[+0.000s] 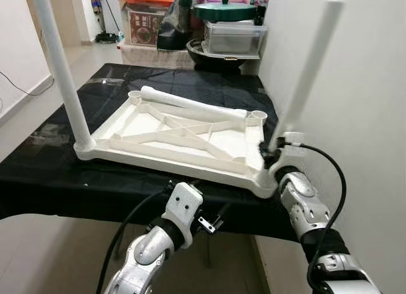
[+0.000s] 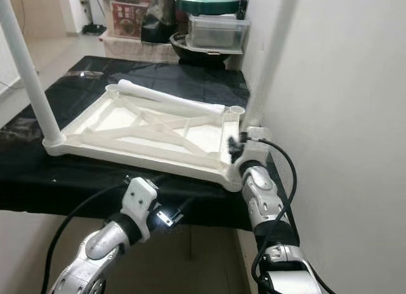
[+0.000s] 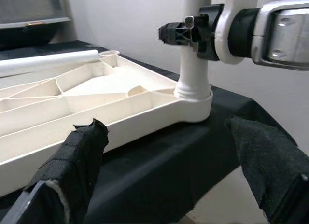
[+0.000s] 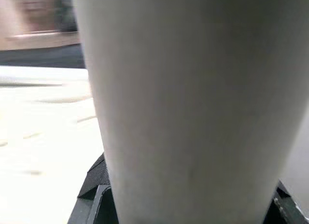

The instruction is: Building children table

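A white children's tabletop (image 1: pixel 158 156) lies upside down on a black-covered surface (image 1: pixel 57 180). One white leg (image 1: pixel 60 66) stands upright in its near left corner. Another leg (image 1: pixel 311 66) stands in the near right corner socket (image 3: pixel 193 96), leaning slightly toward the wall, and my right gripper (image 1: pixel 274 151) is shut on its base. That leg (image 4: pixel 188 103) is pressed close between the fingers in the right wrist view. A third leg (image 1: pixel 190 104) lies loose across the far side of the tabletop. My left gripper (image 3: pixel 166 130) is open below the front edge, holding nothing.
A white wall (image 1: pixel 355 85) runs close along the right side. Behind the surface are stacked plastic boxes (image 1: pixel 231 37) and a green-lidded pot (image 1: pixel 225 10). The two far corner sockets (image 1: pixel 257 116) are open. Bare floor lies to the left.
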Controlling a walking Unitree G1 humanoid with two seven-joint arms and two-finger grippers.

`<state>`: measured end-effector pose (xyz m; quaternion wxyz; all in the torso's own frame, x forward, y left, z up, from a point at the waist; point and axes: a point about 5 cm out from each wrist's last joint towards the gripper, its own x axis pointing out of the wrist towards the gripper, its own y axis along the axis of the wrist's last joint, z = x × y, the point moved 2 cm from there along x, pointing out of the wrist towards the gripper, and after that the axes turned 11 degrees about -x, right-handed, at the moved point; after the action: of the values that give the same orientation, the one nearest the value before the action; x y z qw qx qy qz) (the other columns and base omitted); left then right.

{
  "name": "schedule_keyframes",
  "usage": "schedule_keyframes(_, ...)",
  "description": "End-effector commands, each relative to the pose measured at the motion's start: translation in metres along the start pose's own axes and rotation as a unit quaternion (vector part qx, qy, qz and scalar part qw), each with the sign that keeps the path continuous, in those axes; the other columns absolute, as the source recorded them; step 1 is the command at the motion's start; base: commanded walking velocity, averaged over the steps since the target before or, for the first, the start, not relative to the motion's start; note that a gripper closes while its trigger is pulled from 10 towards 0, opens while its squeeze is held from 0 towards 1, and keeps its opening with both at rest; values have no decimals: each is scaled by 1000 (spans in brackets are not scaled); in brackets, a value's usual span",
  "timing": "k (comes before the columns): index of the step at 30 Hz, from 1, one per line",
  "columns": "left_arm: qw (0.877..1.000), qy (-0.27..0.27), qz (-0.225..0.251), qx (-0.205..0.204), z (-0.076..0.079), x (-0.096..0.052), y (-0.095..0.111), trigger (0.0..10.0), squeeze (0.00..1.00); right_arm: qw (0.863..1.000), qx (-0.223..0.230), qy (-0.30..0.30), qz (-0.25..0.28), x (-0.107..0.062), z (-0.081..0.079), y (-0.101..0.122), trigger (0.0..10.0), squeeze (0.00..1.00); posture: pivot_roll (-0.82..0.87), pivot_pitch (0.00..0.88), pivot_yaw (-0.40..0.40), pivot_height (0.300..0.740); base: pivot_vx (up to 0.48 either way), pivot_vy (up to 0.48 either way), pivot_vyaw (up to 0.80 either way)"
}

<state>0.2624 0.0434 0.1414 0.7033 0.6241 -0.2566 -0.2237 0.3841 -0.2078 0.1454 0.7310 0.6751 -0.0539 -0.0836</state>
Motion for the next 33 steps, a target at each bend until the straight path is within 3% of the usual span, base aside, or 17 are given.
schedule_keyframes(1, 1000, -1, -6, -3, 1, 1, -3, 10000, 0, 995, 29, -82, -47, -6, 16, -18, 0, 0, 174, 0, -103, 740, 0, 0, 0)
schedule_keyframes(6, 1000, -1, -6, -4, 1, 1, -3, 10000, 0, 991, 34, -113, -57, -9, 14, -24, 0, 0, 174, 0, -103, 740, 0, 0, 0)
schedule_keyframes(7, 1000, -1, -6, -4, 2, 1, -4, 10000, 0, 991, 29, -118, -57, -8, 10, -25, 10000, 0, 173, 0, -103, 740, 0, 0, 0)
schedule_keyframes(9, 1000, -1, -6, -4, 2, 1, -4, 10000, 0, 991, 25, -119, -56, -7, 6, -25, 10000, 0, 173, 0, -103, 740, 0, 0, 0)
schedule_keyframes(10, 1000, -1, -6, -4, 2, 1, -4, 10000, 0, 992, 20, -116, -53, -7, 2, -26, 10000, 1000, 173, 0, -103, 740, 0, 0, 0)
schedule_keyframes(16, 1000, -1, -6, -4, 1, 1, -4, 10000, 0, 993, 29, -109, -39, -7, -4, -24, 10000, 1000, 173, 0, -105, 740, 0, 0, 0)
schedule_keyframes(17, 1000, 0, -6, -4, 1, 1, -4, 10000, 0, 994, 33, -102, -29, -6, -4, -21, 10000, 0, 173, 0, -105, 740, 0, 0, 0)
schedule_keyframes(21, 1000, -1, -6, -4, 1, 1, -4, 10000, 0, 995, 49, -84, 13, -4, 1, -9, 10000, 0, 171, 0, -102, 740, 0, 0, 0)
schedule_keyframes(25, 1000, -1, -6, -3, 1, 1, -4, 10000, 0, 995, 77, -17, 60, -4, 3, 1, 10000, 0, 171, 0, -102, 740, 0, 0, 0)
schedule_keyframes(28, 1000, -1, -6, -4, 1, 1, -4, 10000, 0, 994, 55, 72, 66, -6, 3, 1, 10000, 0, 168, 0, -100, 740, 0, 0, 0)
schedule_keyframes(29, 1000, -1, -6, -4, 1, 1, -4, 10000, 0, 994, 55, 72, 66, -6, 3, 1, 10000, 0, 168, 0, -100, 740, 0, 0, 0)
schedule_keyframes(31, 1000, -1, -6, -4, 1, 1, -4, 10000, 0, 984, 51, 154, 70, -11, -5, 2, 10000, 0, 168, 0, -100, 740, 0, 0, 0)
schedule_keyframes(33, 1000, -1, -6, -4, 1, 1, -4, 10000, 0, 979, 49, 185, 72, -13, -8, 2, 10000, 0, 168, 0, -100, 740, 0, 0, 0)
